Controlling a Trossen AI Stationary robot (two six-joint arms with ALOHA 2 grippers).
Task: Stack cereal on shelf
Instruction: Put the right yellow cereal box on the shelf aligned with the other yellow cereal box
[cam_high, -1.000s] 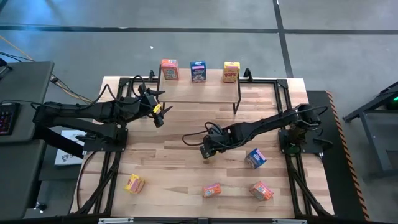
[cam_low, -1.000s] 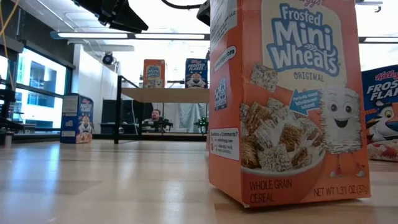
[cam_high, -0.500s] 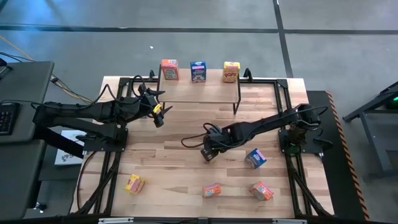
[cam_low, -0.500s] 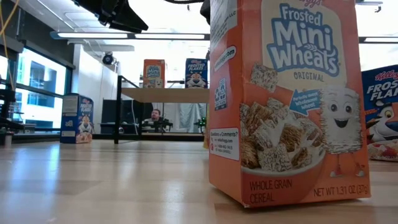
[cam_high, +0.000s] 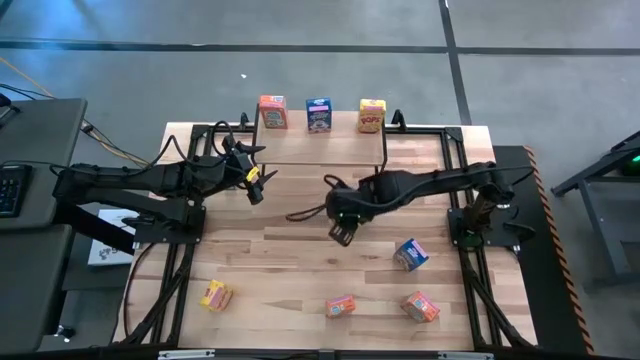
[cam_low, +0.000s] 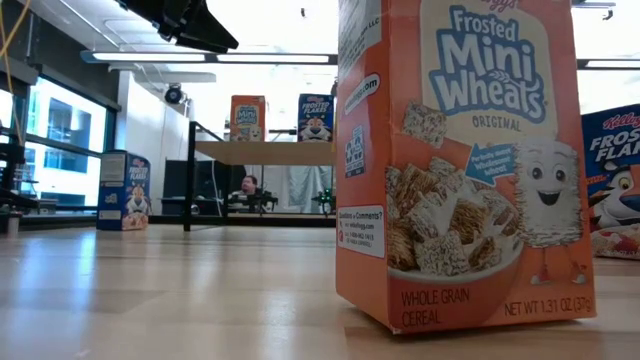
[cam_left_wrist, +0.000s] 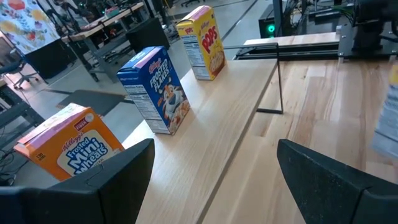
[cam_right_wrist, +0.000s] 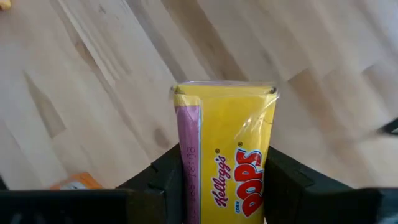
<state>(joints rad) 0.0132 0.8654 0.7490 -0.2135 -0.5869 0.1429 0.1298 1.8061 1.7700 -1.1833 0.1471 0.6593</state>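
Note:
Three cereal boxes, orange, blue and yellow, stand upright along the far edge of the shelf. My right gripper hangs over the table's middle, just near of the shelf, shut on a yellow Corn Pops box. My left gripper hovers open and holds nothing, beside the shelf's left end; in its wrist view the three boxes show beyond its fingers. My right gripper pinches the yellow box between its two fingers, one on the narrow purple-striped side and one on the opposite side. The fingers come steeply from above. The box juts out below them, its free end over the tabletop, lifted clear.
On the near half of the table lie a blue box, two orange boxes and a yellow one. The orange Mini Wheats box fills much of the right half of the low view. Black frame rails run along both table sides.
My right gripper has risen and drawn toward the shelf, its wrist rolling as it went. The yellow box has come up off the table with it and now hangs clear.

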